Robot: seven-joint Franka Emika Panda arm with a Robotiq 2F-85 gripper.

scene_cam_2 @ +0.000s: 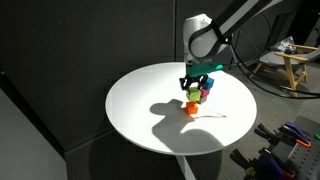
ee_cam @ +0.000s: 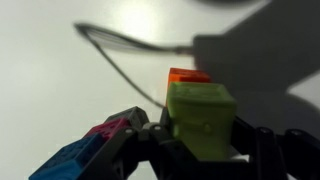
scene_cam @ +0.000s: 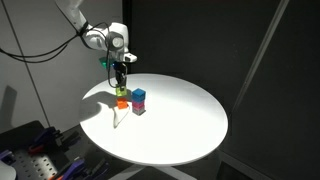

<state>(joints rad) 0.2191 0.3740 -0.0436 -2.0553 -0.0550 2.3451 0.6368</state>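
My gripper [scene_cam: 121, 86] is shut on a green block [ee_cam: 203, 120] and holds it right over an orange block [ee_cam: 188, 76] that sits on the round white table [scene_cam: 190, 120]. In both exterior views the green block [scene_cam_2: 193, 93] sits between the fingers just above the orange block [scene_cam_2: 190, 107]. A stack with a blue block [scene_cam: 139, 97] on a magenta one [scene_cam: 138, 108] stands close beside it, and shows at the lower left of the wrist view [ee_cam: 85, 155].
The thin grey shadow of my arm's cable lies on the table next to the blocks. The table's round edge [scene_cam_2: 130, 135] drops to a dark floor. Dark curtains stand behind. A wooden chair [scene_cam_2: 290, 62] and clutter [scene_cam: 40, 155] sit off the table.
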